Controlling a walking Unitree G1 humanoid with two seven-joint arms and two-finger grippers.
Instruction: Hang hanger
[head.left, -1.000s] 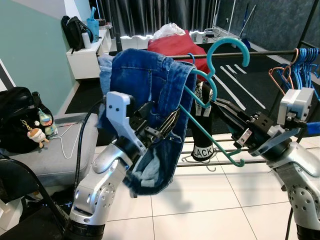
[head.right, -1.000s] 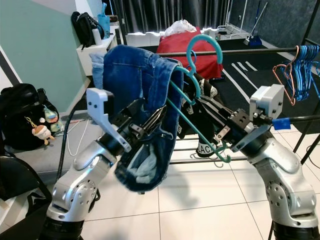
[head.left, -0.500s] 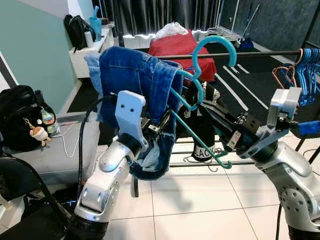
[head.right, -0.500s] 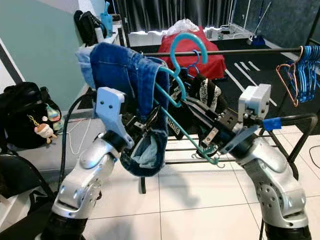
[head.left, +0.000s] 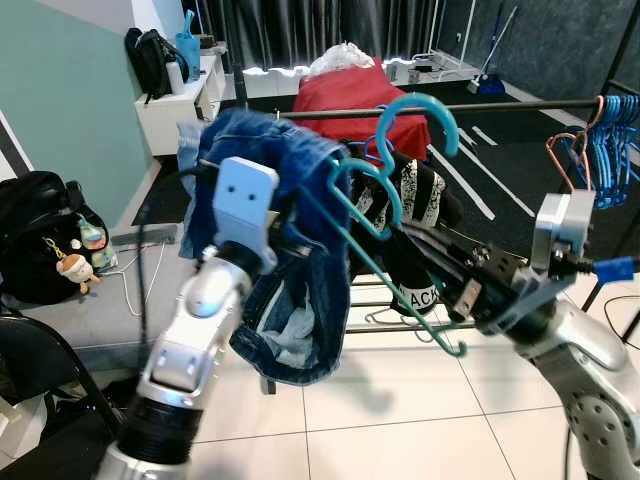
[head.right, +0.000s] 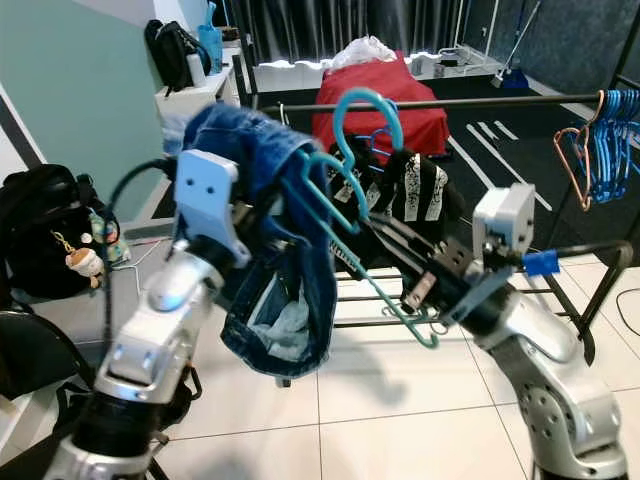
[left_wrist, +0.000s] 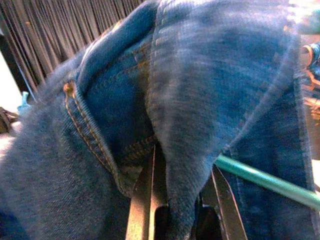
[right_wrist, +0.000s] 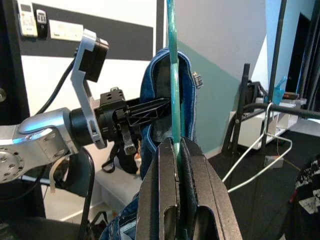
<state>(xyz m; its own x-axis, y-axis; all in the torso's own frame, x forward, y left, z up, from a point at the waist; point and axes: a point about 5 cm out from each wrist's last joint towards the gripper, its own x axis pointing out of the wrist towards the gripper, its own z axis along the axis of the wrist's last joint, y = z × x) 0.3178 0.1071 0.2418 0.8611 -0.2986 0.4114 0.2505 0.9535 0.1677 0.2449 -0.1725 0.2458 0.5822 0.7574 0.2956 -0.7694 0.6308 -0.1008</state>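
Note:
A teal hanger (head.left: 385, 205) carries folded blue jeans (head.left: 290, 260) in front of me. Its hook (head.left: 425, 105) is level with the black rail (head.left: 520, 104); I cannot tell whether it is over the rail. My right gripper (head.left: 420, 250) is shut on the hanger's upper part by the base of its hook, which runs between its fingers (right_wrist: 165, 200). My left arm reaches up into the jeans from the left. In the left wrist view a fold of denim (left_wrist: 200, 100) lies between the left gripper's fingers (left_wrist: 142, 205), with the teal bar (left_wrist: 260, 179) beside them.
Several blue and orange hangers (head.left: 600, 140) hang at the rail's right end. A black-and-white garment (head.left: 415, 190) hangs from the rail behind the jeans. Behind it is a red heap (head.left: 345, 88). On the left are a black bag (head.left: 40, 235) and a black chair (head.left: 40, 365).
My left arm has moved at about the same height, shifting the jeans side of the hanger. The hanger and my right gripper have drifted left. The view has also shifted.

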